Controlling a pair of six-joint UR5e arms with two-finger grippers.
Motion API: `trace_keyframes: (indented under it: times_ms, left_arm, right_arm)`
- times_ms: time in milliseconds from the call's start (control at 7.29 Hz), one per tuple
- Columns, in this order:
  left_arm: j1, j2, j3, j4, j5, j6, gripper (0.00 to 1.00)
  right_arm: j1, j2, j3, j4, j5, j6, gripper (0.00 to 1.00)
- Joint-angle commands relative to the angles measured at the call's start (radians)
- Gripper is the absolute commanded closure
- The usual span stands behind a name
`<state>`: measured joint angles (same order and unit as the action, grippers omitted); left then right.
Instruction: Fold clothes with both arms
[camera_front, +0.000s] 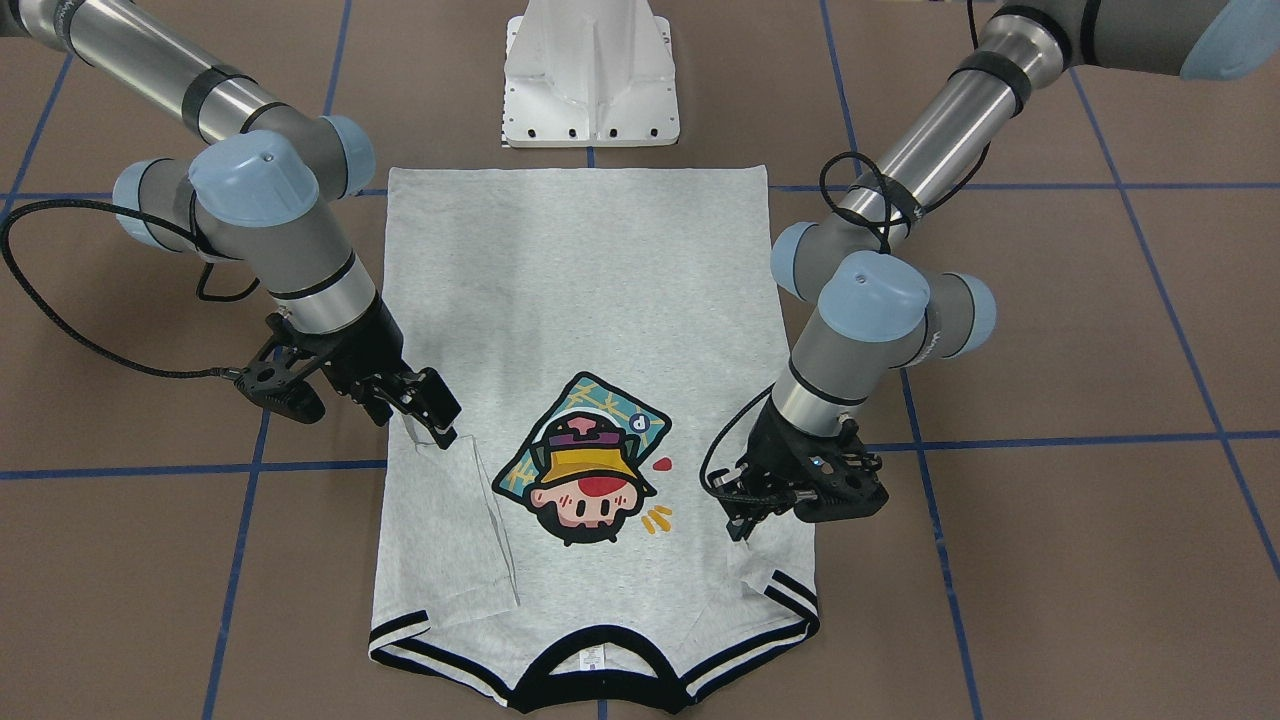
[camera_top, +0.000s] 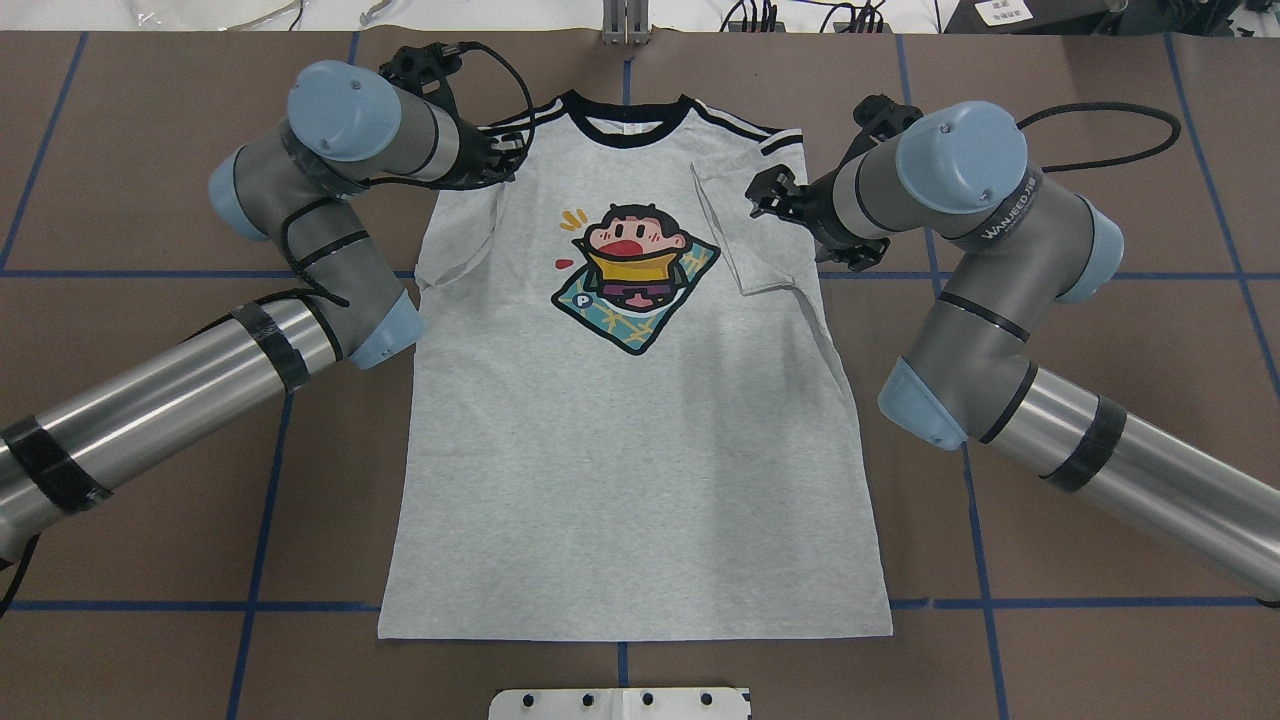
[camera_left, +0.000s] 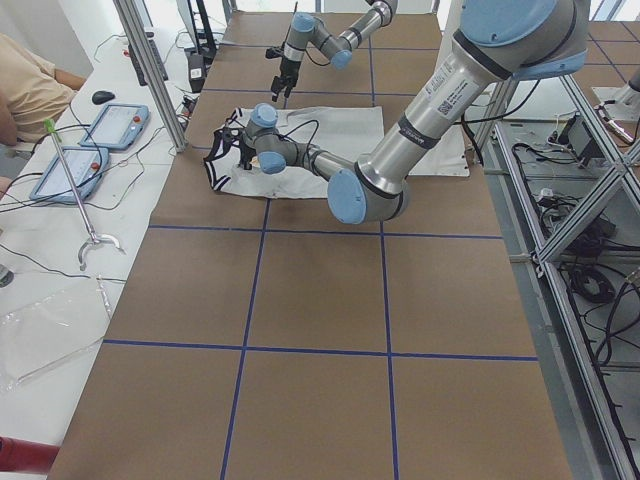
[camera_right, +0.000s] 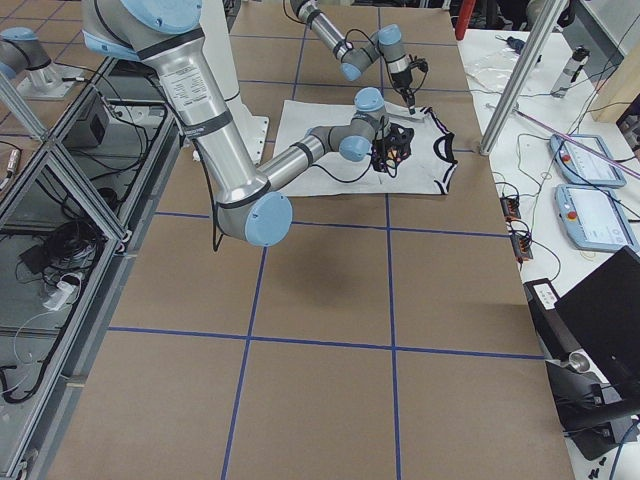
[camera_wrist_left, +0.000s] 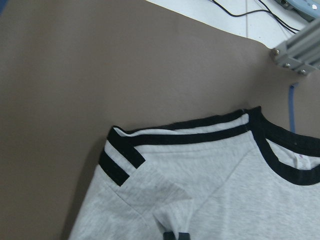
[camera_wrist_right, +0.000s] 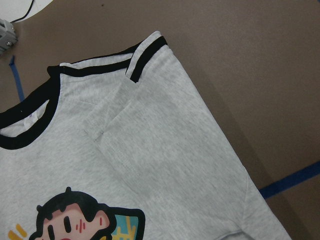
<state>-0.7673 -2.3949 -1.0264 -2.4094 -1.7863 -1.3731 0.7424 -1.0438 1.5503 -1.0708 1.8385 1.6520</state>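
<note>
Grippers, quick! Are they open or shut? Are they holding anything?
Left gripper: shut on the sleeve.
Right gripper: looks open, holding nothing.

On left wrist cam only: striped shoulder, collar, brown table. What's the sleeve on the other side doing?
Observer: The T-shirt's sleeve on the robot's right is already folded inward and lies flat on the front, beside the print.
Operator: Is the other arm off it?
Observer: Yes. The right gripper hovers open above that sleeve. It grips nothing.
Operator: Lower half?
Observer: Unfolded. The hem lies straight, near the white pedestal.
</note>
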Motion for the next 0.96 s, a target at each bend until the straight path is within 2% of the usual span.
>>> trace_keyframes:
  times_ms: [0, 274, 412, 549, 686, 823]
  left_arm:
    - [0.003, -0.065, 0.102, -0.008, 0.085, -0.004, 1.00]
    - [-0.004, -0.084, 0.131, -0.010, 0.088, -0.008, 0.97]
    - [-0.004, -0.086, 0.124, -0.010, 0.087, -0.014, 0.37]
    - [-0.004, -0.078, 0.089, -0.010, 0.085, -0.027, 0.01]
    - [-0.004, -0.037, 0.007, -0.005, 0.076, -0.037, 0.00]
    - [-0.003, 0.038, -0.126, 0.006, 0.064, -0.038, 0.00]
  right_arm:
    - [-0.002, -0.001, -0.001, 0.000, 0.001, 0.000, 0.00]
    - [0.000, -0.001, 0.001, 0.000, 0.002, 0.000, 0.00]
    - [0.002, -0.004, 0.004, 0.000, 0.007, 0.000, 0.00]
    - [0.003, -0.008, 0.008, 0.000, 0.005, 0.000, 0.00]
    - [0.005, -0.018, 0.042, -0.012, 0.010, 0.005, 0.00]
    - [0.002, -0.072, 0.091, -0.017, 0.011, 0.009, 0.00]
